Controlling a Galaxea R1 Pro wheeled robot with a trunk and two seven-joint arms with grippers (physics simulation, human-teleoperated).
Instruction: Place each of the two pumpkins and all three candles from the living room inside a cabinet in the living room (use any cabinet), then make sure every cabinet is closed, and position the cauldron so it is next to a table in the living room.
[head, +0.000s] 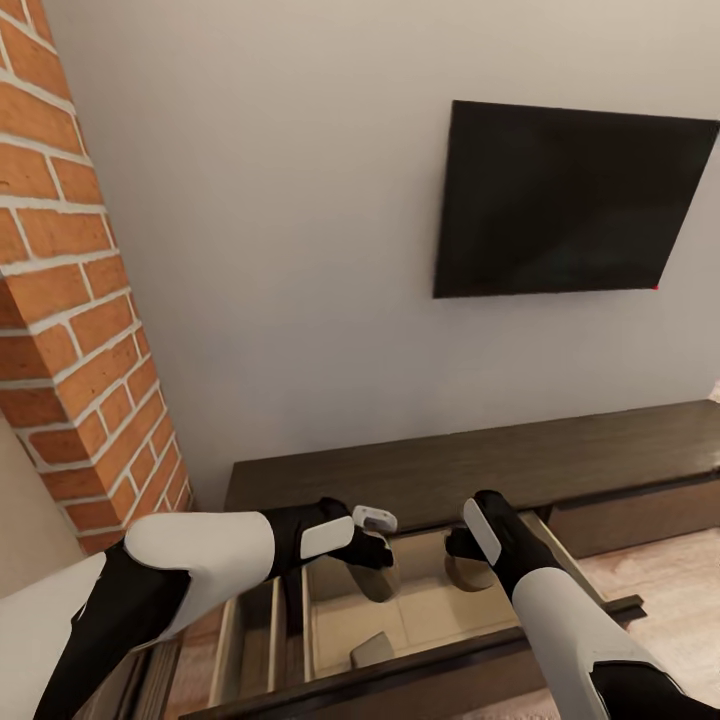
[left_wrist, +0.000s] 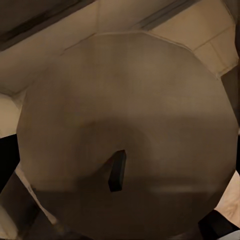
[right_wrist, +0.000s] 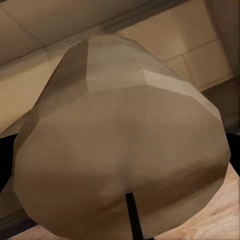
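The left gripper (head: 372, 550) grips one candle (left_wrist: 125, 140) and the right gripper (head: 468, 552) another candle (head: 466, 572), both over the open cabinet (head: 480, 465) drawer's back edge; lower each upright onto tan floor, clear of the third candle (head: 372, 650), before releasing.

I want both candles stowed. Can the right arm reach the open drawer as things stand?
Probably yes: the right gripper hangs with its candle over the open drawer, nothing in between.
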